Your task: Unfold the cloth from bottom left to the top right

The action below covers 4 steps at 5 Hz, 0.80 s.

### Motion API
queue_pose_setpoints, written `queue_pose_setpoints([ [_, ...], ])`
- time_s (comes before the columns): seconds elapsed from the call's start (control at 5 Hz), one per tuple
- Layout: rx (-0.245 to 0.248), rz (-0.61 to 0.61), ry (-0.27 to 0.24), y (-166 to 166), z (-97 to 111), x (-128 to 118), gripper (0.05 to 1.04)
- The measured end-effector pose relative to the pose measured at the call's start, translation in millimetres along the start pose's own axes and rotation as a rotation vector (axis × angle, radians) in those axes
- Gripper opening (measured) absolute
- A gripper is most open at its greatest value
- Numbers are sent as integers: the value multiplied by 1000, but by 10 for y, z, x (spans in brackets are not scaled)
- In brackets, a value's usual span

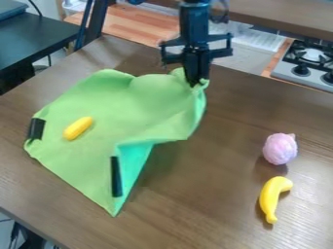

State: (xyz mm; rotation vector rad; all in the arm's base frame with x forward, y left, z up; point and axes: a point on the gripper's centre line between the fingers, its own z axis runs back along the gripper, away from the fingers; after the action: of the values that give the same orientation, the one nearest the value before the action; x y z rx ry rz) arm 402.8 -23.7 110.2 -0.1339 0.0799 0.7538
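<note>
Green cloth (133, 104) lay on the desk (201, 204) left of the banana (268, 197), far-right corner bunched in the clenched fingers (193, 74), likely held up so slack could be drawn toward top right and the curled side laid flat.

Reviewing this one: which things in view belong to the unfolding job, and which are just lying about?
Part of the job:
green cloth
black pincer, at the cloth's upper corner

Just lying about:
yellow oblong toy, on the cloth
pink toy
yellow banana
stove, behind
</note>
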Motion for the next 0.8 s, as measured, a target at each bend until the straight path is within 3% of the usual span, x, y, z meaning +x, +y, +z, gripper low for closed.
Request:
queue_pose_setpoints([
  [0.4,-24,25,-3,-223,-39,48,100],
  [0.6,-12,-7,-10,-264,-112,61,256],
  [0.8,-13,-28,-23,-271,-170,80,555],
])
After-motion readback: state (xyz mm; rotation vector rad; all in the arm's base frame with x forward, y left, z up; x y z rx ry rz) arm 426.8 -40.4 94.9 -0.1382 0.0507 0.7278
